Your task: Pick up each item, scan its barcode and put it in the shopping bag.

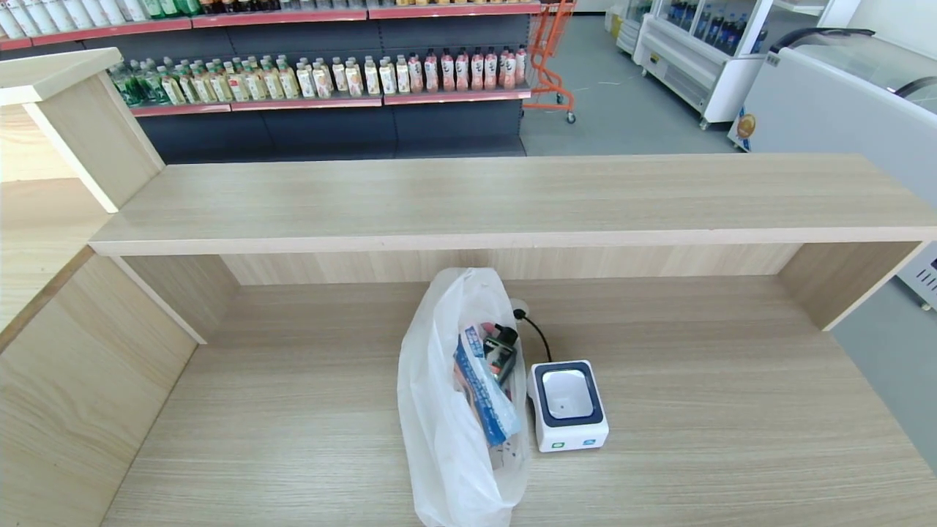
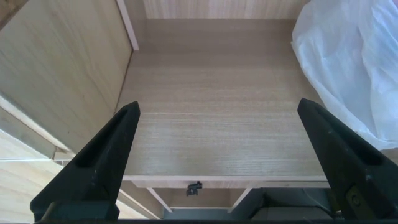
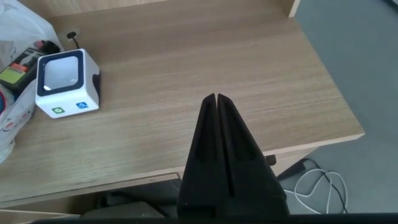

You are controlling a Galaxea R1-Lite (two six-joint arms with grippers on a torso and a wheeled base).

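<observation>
A white plastic shopping bag lies on the wooden counter with its mouth open, holding a blue-and-white packet and a dark item. Beside it stands the white barcode scanner, its window facing up; it also sits near the bag in the right wrist view, scanner, bag. My left gripper is open over the counter's near edge, with nothing between its fingers and the bag off to one side. My right gripper is shut and empty, above the counter's front edge, well away from the scanner.
A raised wooden shelf runs across the back of the counter, with side panels at the left. A black cable leads from the scanner to the back. Store shelves of bottles and freezers stand beyond.
</observation>
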